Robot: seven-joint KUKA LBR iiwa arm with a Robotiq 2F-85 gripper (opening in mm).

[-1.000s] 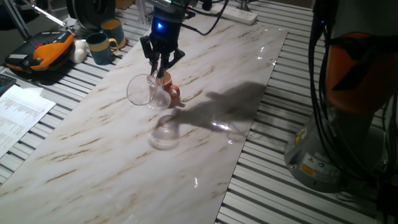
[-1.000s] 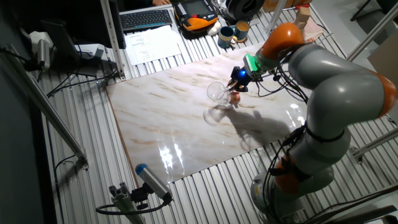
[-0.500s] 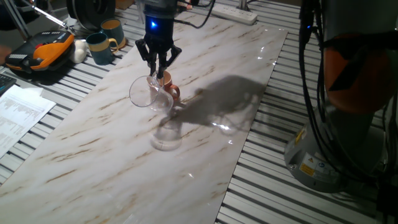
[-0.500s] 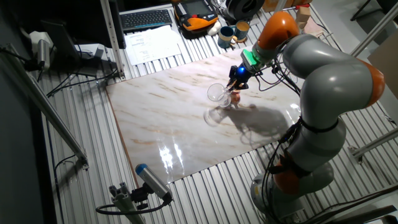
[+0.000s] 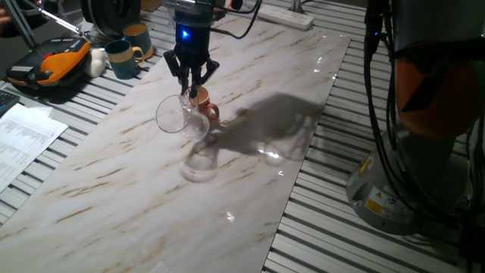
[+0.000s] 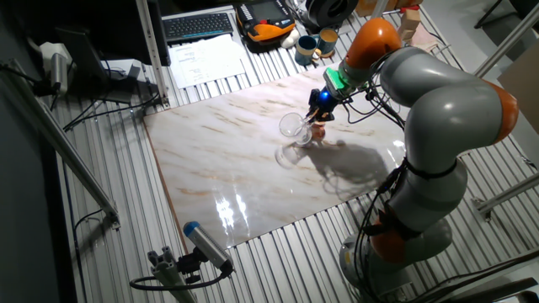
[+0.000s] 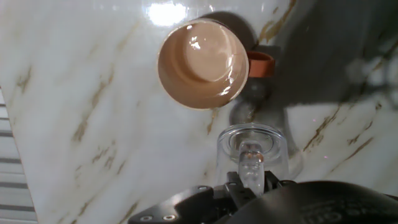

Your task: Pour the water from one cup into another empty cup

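Glass mug (image 5: 178,117) tilted in tool (image 5: 189,89), terracotta mug (image 7: 203,63) interior visible from hand view

One fixed view looks low across the marble table (image 5: 250,152), fairly near the gripper (image 5: 192,85); the other looks steeply down from farther off. The hand view points straight down, close, sharing the terracotta mug (image 7: 202,62)

Before you, a glossy marble-patterned tabletop (image 5: 136,174) on slatted metal bench (image 6: 109,160), keyboard (image 6: 198,25), papers (image 5: 23,136), dim workshop light
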